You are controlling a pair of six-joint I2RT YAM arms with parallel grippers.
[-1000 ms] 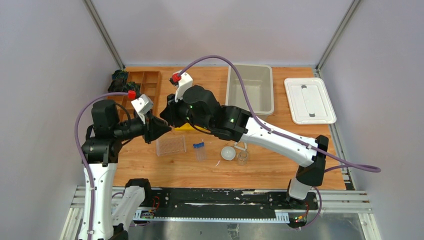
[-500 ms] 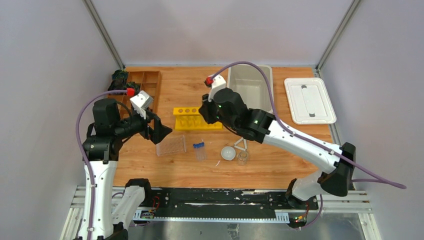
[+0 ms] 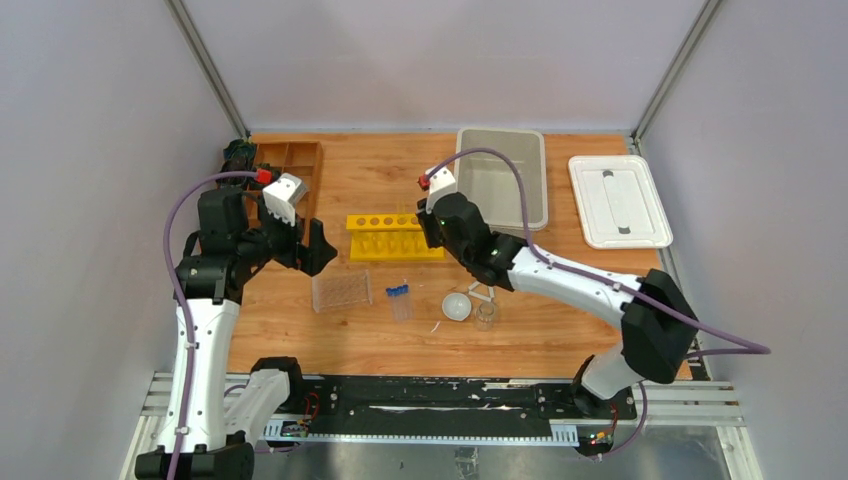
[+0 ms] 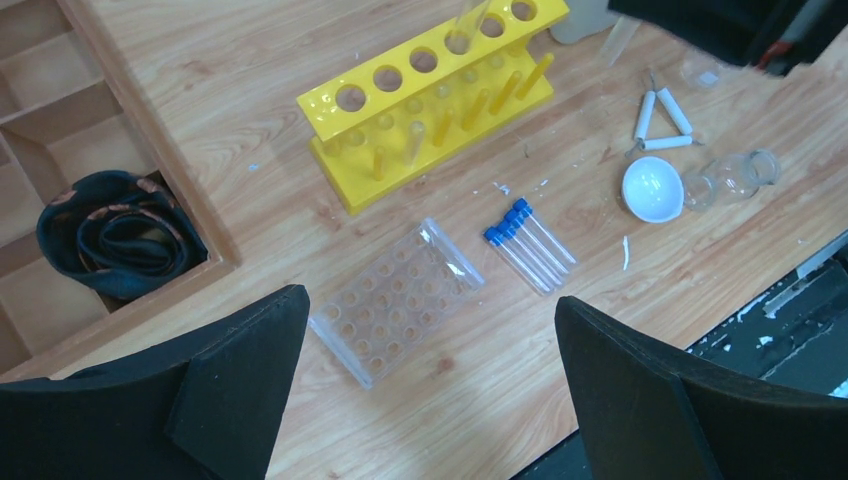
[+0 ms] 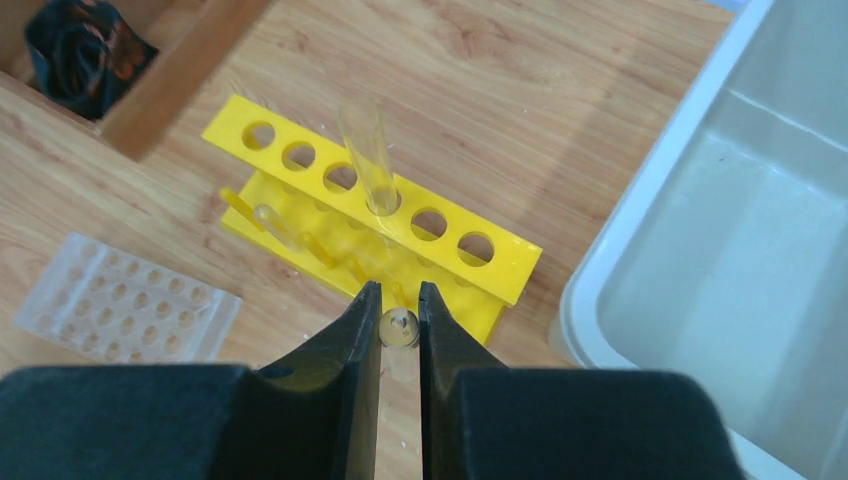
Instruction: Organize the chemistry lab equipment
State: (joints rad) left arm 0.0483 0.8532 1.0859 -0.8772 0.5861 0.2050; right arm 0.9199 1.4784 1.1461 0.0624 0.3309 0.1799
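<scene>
My right gripper [image 5: 399,300] is shut on a clear glass tube [image 5: 399,327], seen end-on, just above the near side of the yellow tube rack [image 5: 400,225]. Another clear tube [image 5: 368,155] stands in a hole of that rack. My left gripper [image 4: 430,310] hangs wide open and holds nothing, above the clear plastic rack [image 4: 398,300]. Blue-capped tubes [image 4: 528,245] lie right of that rack. Further right are the white bowl [image 4: 652,188], the white triangle [image 4: 660,120] and small glass beakers [image 4: 735,178].
A brown wooden compartment tray [image 3: 285,180] holding a black bundle [image 4: 120,235] stands at the back left. A grey bin [image 3: 500,178] sits behind the yellow rack's right end, with a white lid [image 3: 618,200] beside it.
A second ago both grippers met left of the yellow rack. The left gripper has opened and drawn back left; the right arm has carried the glass tube right, over the rack.
</scene>
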